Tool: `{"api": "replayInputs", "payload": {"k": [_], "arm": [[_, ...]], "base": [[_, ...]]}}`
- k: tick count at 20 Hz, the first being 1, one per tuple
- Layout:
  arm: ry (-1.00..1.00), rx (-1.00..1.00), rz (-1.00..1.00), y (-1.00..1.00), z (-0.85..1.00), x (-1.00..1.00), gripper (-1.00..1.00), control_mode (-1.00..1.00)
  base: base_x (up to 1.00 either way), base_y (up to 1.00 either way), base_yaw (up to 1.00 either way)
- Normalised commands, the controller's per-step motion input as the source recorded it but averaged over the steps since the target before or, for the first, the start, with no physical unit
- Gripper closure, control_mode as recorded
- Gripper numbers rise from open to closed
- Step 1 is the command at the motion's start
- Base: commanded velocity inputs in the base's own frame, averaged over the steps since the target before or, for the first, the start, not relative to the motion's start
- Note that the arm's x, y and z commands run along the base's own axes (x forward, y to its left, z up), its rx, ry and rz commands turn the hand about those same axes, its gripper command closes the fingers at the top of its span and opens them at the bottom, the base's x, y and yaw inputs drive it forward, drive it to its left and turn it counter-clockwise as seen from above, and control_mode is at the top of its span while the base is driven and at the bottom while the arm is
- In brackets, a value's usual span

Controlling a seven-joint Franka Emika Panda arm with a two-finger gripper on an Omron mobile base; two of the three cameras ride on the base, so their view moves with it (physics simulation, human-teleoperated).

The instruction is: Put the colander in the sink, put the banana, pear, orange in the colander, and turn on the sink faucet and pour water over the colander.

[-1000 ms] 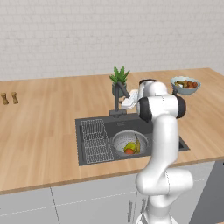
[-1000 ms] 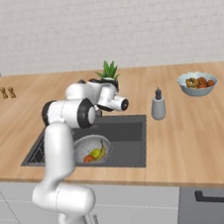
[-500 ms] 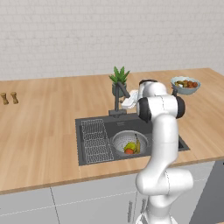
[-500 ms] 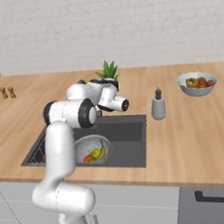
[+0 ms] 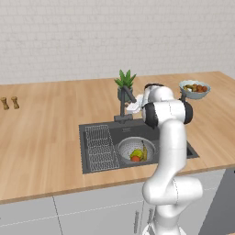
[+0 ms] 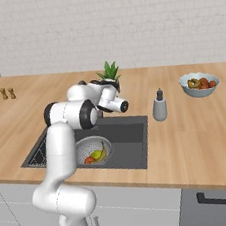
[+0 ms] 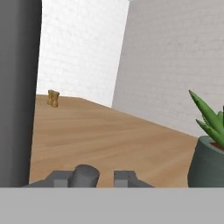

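Note:
The silver mesh colander (image 5: 131, 146) (image 6: 87, 147) rests in the dark sink (image 5: 133, 131) (image 6: 130, 135). It holds the banana (image 5: 144, 151) (image 6: 104, 150), the pear (image 5: 137, 153) (image 6: 95, 154) and the orange (image 5: 135, 159) (image 6: 89, 159). The sink faucet (image 5: 123, 108) stands at the sink's back edge; in the hand view its post (image 7: 17, 87) is the dark band on the left. My gripper (image 5: 133, 106) (image 7: 92, 177) is level with the tap, open around a small round grey part of it that sits between the fingertips (image 7: 59, 177). Water is out of view.
A spiky potted plant (image 5: 125, 85) (image 6: 110, 74) (image 7: 210, 148) stands right behind the tap. A wire rack (image 5: 100, 147) fills the sink's left side. On the counter are a soap dispenser (image 6: 159, 106), a blue fruit bowl (image 5: 194, 88) (image 6: 199, 83) and two small shakers (image 5: 10, 103) (image 6: 7, 93) (image 7: 53, 98).
The arm has stayed beside the tap, with no clear shift in either base view. Fruit and colander have not moved.

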Motion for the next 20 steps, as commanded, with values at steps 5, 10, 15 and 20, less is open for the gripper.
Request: {"api": "replayInputs", "payload": {"k": [5, 10, 15, 20], "arm": [[0.0, 0.0, -0.06, -0.13, -0.15, 0.07, 1.0, -1.0], [0.0, 0.0, -0.02, -0.43, -0.27, 0.0, 1.0, -1.0], [0.0, 0.0, 0.0, -0.56, -0.27, 0.01, 1.0, -1.0], [0.0, 0.0, -0.01, -0.52, -0.21, 0.03, 1.0, -1.0]], "base": [[0.0, 0.0, 0.0], [0.0, 0.0, 0.0], [0.0, 0.0, 0.0], [0.0, 0.0, 0.0]]}}
